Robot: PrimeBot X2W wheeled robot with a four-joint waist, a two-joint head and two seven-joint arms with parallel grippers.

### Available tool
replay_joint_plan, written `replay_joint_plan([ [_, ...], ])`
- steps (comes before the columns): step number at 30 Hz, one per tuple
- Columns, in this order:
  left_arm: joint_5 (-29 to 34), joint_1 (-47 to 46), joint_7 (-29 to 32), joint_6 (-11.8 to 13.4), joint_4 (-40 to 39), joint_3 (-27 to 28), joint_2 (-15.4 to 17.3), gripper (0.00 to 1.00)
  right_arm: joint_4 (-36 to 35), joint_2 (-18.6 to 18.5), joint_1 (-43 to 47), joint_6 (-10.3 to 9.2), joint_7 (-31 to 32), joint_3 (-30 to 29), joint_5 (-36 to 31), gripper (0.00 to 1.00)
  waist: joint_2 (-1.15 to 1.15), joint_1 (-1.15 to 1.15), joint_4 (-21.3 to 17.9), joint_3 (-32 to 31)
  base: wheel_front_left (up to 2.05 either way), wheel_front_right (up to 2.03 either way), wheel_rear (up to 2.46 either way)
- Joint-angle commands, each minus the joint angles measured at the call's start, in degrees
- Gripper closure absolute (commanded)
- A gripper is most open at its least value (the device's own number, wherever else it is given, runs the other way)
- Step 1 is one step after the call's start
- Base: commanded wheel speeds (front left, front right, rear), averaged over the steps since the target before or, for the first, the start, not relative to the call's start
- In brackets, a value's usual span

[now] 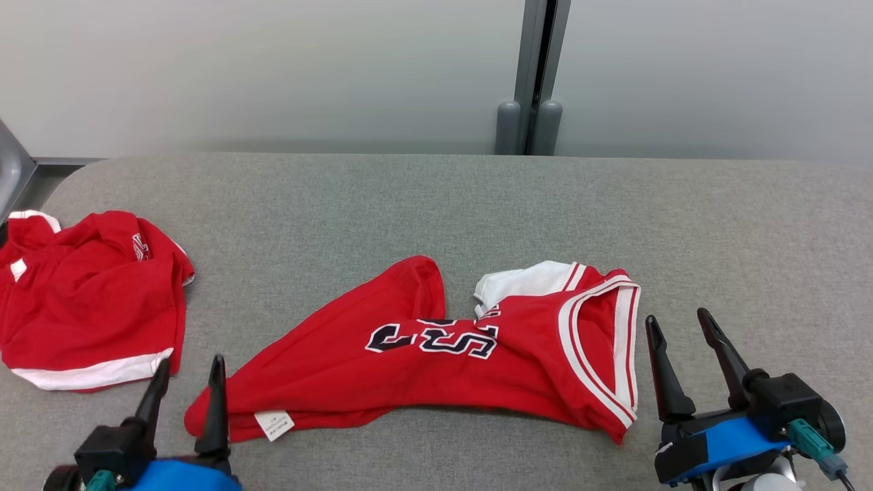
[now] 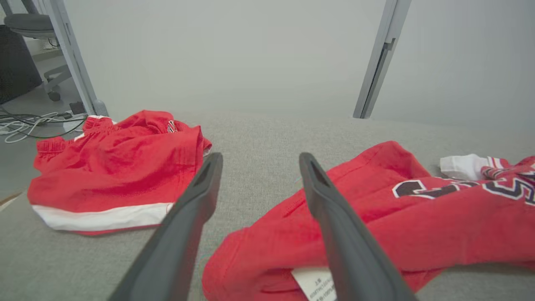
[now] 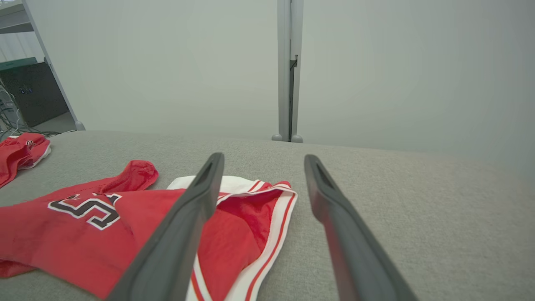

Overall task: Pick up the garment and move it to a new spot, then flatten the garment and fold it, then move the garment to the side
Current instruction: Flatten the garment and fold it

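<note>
Your crumpled red white-trimmed jersey (image 1: 436, 354) lies on the grey fabric tabletop (image 1: 436, 204) between the left gripper (image 1: 191, 361) and right gripper (image 1: 676, 317), both spread wide and empty. Looks light and floppy, so I'd pinch the hem and neckline edges.

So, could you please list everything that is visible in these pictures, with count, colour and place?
jersey: one, red with white trim and dark lettering, crumpled at table's middle
label: one, white, jersey's near left end
shorts: one pair, red with white band, table's left end
table: one, grey, under both garments
posts: two, grey, side by side behind table
chair: one, grey, floor beyond shorts
cables: several, white and black, floor
left end effector: one, dark, open, by jersey's left end
right end effector: one, dark, open, right of jersey
</note>
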Motion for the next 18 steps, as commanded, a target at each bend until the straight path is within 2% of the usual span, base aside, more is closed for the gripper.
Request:
replay_joint_plan([
  [1, 1.6, -1.3, -0.2, -0.1, -2.5, 1.6, -1.2, 0.00, 0.2, -0.1, 0.3, 0.01, -0.2, -0.2, -0.1, 0.00, 0.01, 0.00, -0.2, -0.4, 0.00, 0.00, 0.00],
  [10, 8.3, -1.9, -0.2, -1.5, -10.1, 6.9, -6.4, 0.00, 1.1, -0.1, 1.1, 0.01, -0.2, -0.3, 0.2, 0.00, 0.01, 0.00, -0.9, -1.1, 0.00, 0.00, 0.00],
  [18, 14.1, -1.8, -0.2, -2.1, -9.3, 9.4, -9.2, 0.00, 4.1, -0.1, 1.4, 0.01, -0.2, -1.3, 0.5, 0.00, 0.01, 0.00, -1.2, -1.1, 0.00, 0.00, 0.00],
])
